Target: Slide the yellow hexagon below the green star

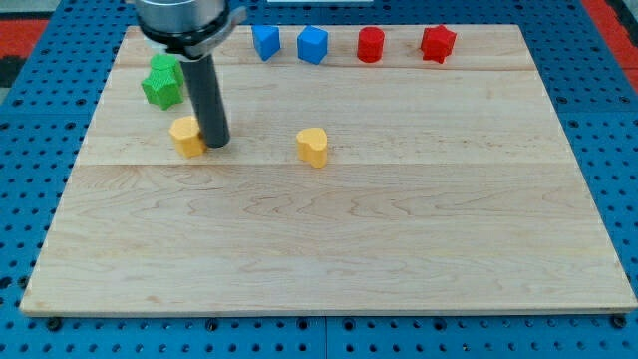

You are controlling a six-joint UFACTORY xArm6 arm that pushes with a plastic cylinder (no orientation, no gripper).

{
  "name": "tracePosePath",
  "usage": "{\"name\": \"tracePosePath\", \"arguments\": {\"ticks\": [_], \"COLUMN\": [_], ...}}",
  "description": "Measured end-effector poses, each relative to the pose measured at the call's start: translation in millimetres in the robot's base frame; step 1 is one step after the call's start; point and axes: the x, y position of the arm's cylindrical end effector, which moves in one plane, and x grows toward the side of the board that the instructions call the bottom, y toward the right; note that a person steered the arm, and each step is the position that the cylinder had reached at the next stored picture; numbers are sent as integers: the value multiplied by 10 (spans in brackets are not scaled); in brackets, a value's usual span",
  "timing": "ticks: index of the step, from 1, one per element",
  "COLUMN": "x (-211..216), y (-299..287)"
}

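On the bench [399, 259] you have four blocks in a row along the view's top edge: from left to right, a blue block [265, 42], a blue cube [313, 44], a red cylinder [371, 44] and a red block [437, 42]. Look to the view's upper left for the green star [159, 84]. The yellow hexagon [185, 136] lies just below it, slightly to the right. My tip [216, 143] stands right against the hexagon's right side. A second yellow block [313, 146] lies well apart to the right of my tip, level with the hexagon.
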Motion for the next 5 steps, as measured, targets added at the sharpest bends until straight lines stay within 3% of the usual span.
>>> {"name": "tracePosePath", "arguments": {"ticks": [3, 4, 5], "x": [359, 346, 29], "y": [-487, -689, -689]}}
